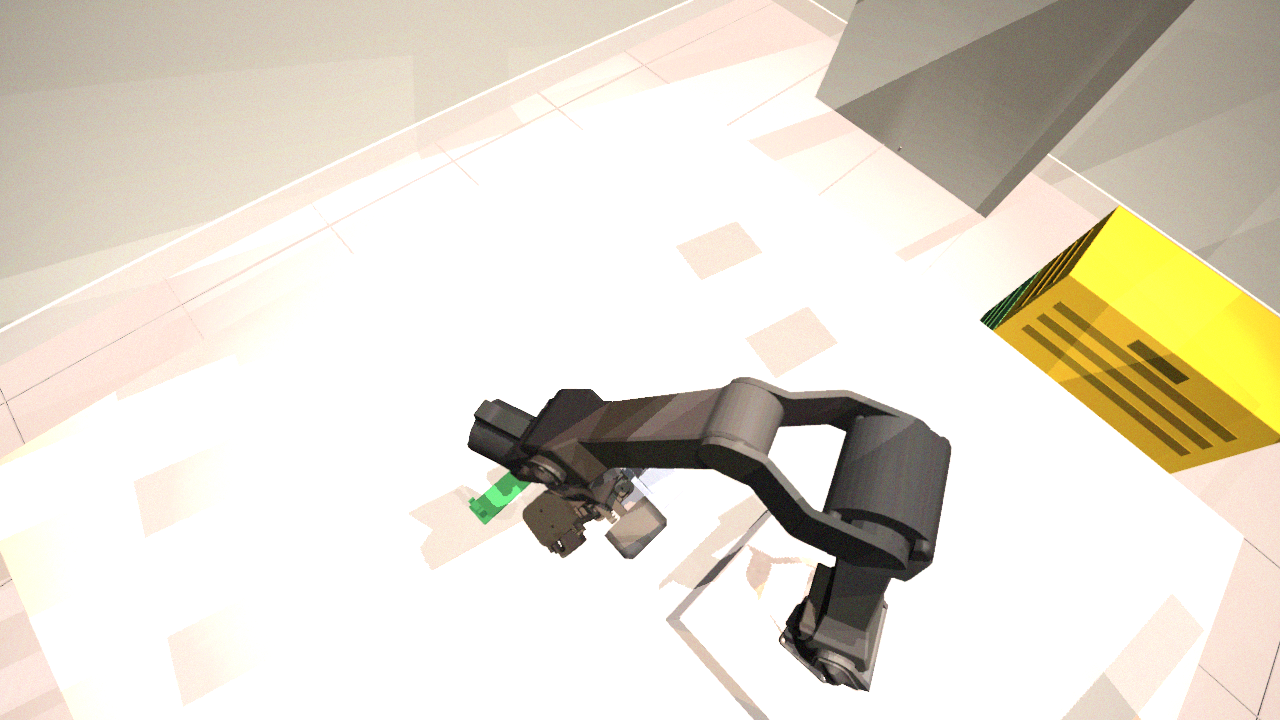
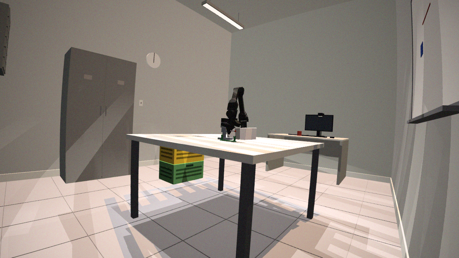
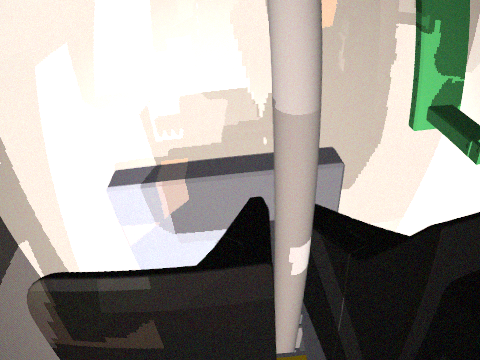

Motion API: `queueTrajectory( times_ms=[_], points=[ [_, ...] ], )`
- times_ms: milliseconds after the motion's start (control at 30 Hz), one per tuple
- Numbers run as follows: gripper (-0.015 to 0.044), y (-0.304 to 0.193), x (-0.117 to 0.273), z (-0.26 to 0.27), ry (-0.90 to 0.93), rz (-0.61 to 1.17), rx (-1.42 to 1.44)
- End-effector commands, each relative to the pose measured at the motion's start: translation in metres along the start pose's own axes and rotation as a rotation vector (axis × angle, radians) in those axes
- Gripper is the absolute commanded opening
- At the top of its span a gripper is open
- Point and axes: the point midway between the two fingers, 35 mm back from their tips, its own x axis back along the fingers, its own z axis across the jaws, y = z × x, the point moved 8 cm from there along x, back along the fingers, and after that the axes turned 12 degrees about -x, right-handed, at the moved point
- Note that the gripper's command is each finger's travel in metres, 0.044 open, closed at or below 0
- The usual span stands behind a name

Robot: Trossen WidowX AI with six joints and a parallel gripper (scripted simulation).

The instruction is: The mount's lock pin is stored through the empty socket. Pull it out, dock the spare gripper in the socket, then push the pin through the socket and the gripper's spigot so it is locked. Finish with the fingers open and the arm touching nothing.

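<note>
The lock pin (image 3: 296, 150) is a long pale grey rod in the wrist view. My gripper (image 3: 268, 208) (image 2: 230, 130) is shut on it, with a black finger against each side. The pin's red knob (image 2: 235, 130) shows right of my fingers in the exterior view. In the wrist view the pin's lower end reaches a small yellow part (image 3: 291, 357). I cannot tell how far the pin goes through the socket. The grey socket post (image 2: 223, 131) stands on its base (image 3: 225, 200). The dark spare gripper (image 2: 224, 120) appears to sit on top of it, upright.
A green cradle (image 1: 499, 497) (image 2: 227, 140) (image 3: 421, 95) with upright pegs lies beside the mount. A white block (image 2: 246, 133) stands right of my gripper in the exterior view. A yellow crate (image 1: 1136, 358) (image 2: 192, 157) is beyond the table's edge.
</note>
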Motion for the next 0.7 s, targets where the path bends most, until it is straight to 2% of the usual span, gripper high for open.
queueTrajectory(
  times_ms=[0,167,667],
  points=[
    [0.0079,0.000,0.000,0.000,0.000,0.000,0.000],
    [0.0200,0.000,0.000,0.000,0.000,0.000,0.000],
    [0.0200,0.011,0.023,0.004,0.006,0.006,0.013]
  ],
)
